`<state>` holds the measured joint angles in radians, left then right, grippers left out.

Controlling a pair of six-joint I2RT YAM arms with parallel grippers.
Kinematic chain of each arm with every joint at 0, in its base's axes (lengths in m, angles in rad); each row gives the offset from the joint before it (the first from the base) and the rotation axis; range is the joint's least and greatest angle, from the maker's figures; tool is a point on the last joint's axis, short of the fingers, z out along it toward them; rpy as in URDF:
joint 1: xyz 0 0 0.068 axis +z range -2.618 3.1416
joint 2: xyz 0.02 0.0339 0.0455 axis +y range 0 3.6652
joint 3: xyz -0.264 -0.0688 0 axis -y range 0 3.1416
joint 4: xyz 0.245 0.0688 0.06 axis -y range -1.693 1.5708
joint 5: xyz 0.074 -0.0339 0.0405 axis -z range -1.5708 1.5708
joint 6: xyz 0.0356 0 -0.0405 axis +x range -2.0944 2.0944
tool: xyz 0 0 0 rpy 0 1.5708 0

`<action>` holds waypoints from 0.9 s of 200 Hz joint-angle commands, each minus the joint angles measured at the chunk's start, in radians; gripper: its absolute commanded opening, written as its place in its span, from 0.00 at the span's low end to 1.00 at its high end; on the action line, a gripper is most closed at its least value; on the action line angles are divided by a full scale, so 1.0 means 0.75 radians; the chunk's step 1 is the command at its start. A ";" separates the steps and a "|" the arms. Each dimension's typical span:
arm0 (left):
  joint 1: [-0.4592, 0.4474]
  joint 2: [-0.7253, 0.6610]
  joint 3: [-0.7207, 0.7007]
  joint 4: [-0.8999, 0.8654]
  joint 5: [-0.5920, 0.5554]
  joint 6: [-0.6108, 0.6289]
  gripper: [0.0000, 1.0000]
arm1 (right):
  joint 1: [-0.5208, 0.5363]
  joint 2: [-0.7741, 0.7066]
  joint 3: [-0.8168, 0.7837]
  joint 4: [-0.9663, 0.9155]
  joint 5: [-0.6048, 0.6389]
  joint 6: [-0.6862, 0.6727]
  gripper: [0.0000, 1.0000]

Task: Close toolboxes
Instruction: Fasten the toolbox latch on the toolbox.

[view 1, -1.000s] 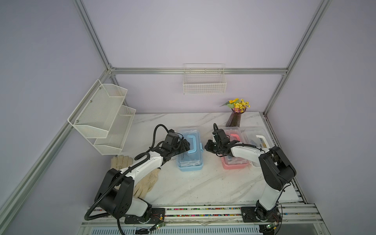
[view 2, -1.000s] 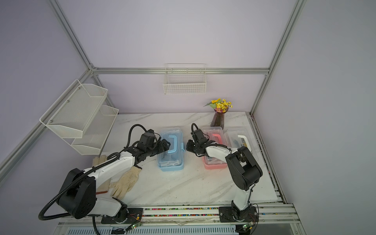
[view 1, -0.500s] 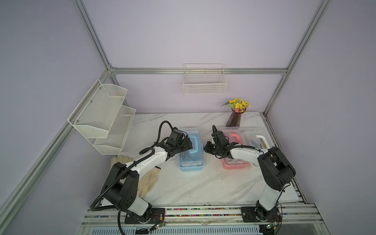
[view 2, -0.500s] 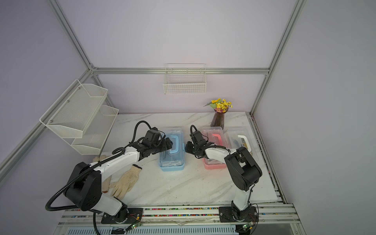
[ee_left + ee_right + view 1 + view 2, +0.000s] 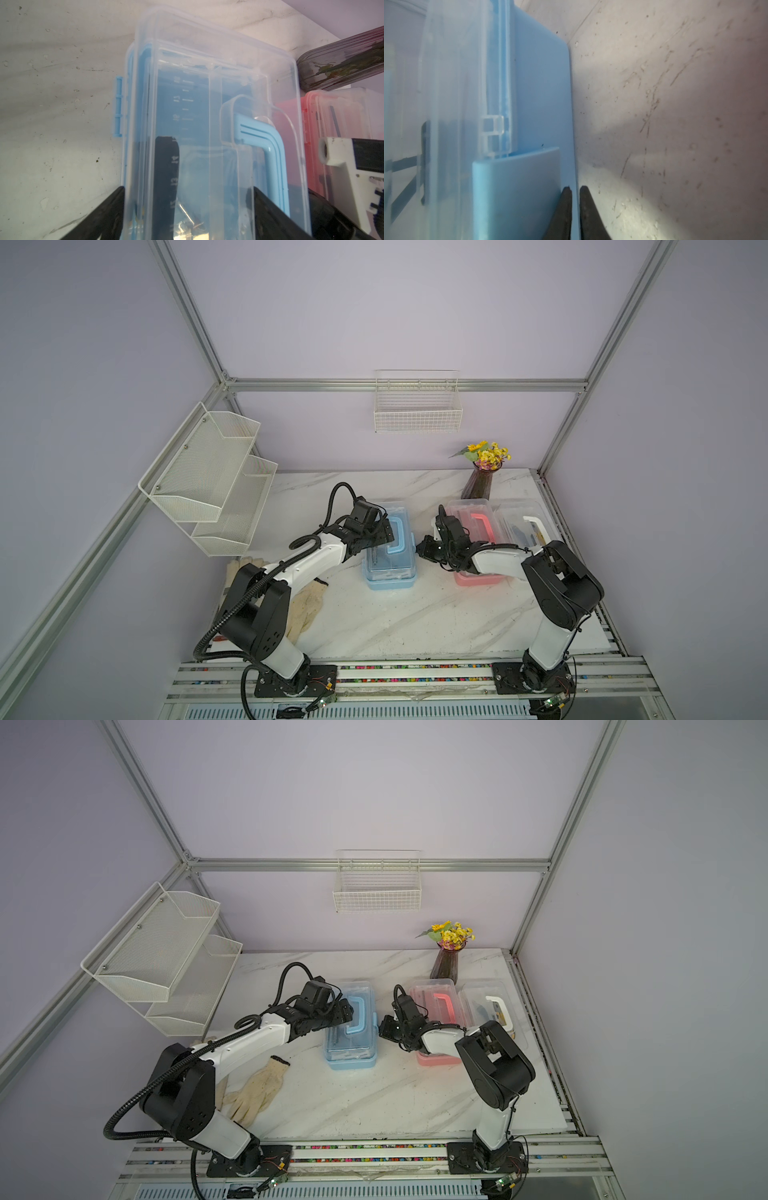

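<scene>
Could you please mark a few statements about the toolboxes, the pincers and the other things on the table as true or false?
1. The left pincer stands open over the blue toolbox. True.
2. The right pincer is wide open. False: it is shut, beside the blue latch.
3. The vase of yellow flowers stands behind the pink toolbox. True.
4. The glove lies on the blue toolbox's lid. False: it lies on the table, apart from that box.
</scene>
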<state>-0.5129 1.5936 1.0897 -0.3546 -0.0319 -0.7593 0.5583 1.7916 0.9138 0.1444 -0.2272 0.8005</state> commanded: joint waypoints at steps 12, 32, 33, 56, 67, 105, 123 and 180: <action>-0.083 0.119 0.064 0.028 0.272 -0.011 0.87 | 0.047 -0.020 0.034 0.319 -0.250 -0.009 0.13; -0.094 0.144 0.092 0.022 0.289 0.006 0.86 | 0.059 -0.014 0.053 0.340 -0.271 -0.047 0.14; -0.095 0.145 0.095 0.021 0.289 0.007 0.86 | 0.060 -0.014 0.053 0.339 -0.271 -0.049 0.14; -0.095 0.134 0.114 -0.035 0.228 0.010 0.86 | 0.069 -0.003 0.126 0.184 -0.244 -0.111 0.14; -0.087 0.099 0.099 -0.041 0.185 0.009 0.87 | 0.070 -0.026 0.158 0.038 -0.153 -0.155 0.15; -0.066 0.044 0.125 -0.060 0.118 0.037 1.00 | 0.068 -0.117 0.346 -0.505 0.123 -0.276 0.25; -0.063 0.032 0.165 -0.063 0.097 0.062 1.00 | 0.070 -0.173 0.388 -0.608 0.193 -0.298 0.29; -0.042 -0.102 0.316 -0.143 -0.109 0.274 1.00 | -0.004 -0.472 0.447 -0.800 0.434 -0.464 0.49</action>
<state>-0.5423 1.6264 1.2415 -0.4622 -0.0494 -0.6495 0.5980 1.5219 1.2163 -0.3412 -0.0231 0.5373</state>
